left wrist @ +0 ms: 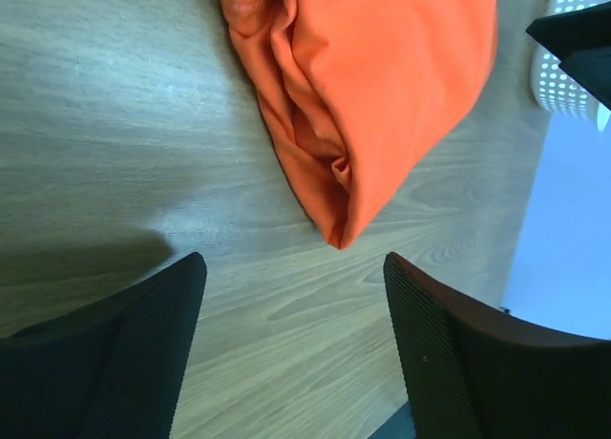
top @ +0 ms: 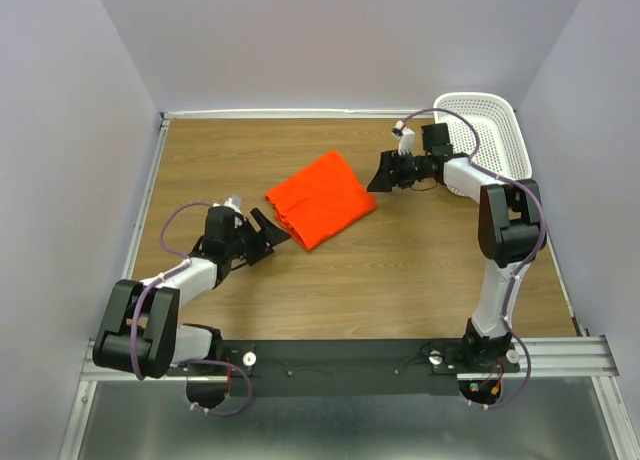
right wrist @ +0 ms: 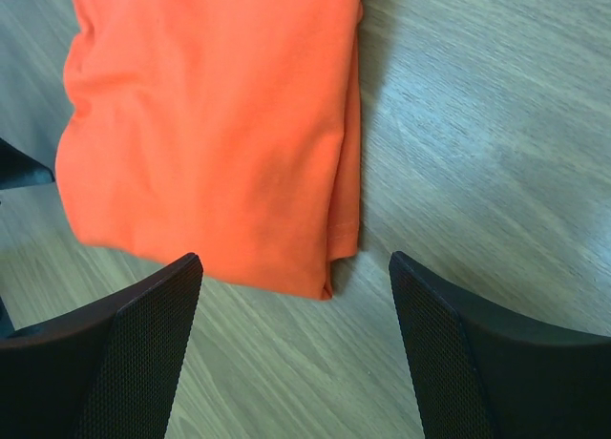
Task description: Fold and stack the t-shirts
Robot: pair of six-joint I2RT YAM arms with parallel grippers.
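Item: t-shirt (top: 322, 197), orange, the only one in view, lying folded into a compact slanted packet near the middle of the bench (top: 400, 270), between the two arms and well apart from the basket (top: 497, 130) at the far right corner. Left end effector (left wrist: 293, 262): jaws spread wide, holding nothing, low over the wood just beside the packet's near-left corner. Right end effector (right wrist: 296, 260): jaws likewise wide, empty, just beside the far-right edge. Condition: top face smooth; right edge shows neatly stacked layers, while the left corner shows bunched, rolled folds in the left wrist view. Step in hand, as judged: continuing the fold with the cloth released. Handling advice: once the fold is done, lift both end effectors up and away from the cloth before swinging them aside, so no fingertip drags a layer open. If tidying is wanted, press or re-tuck the bunched left corner only. Markings: no brand, print or writing legible on t-shirt, basket or arms; neck label not visible.
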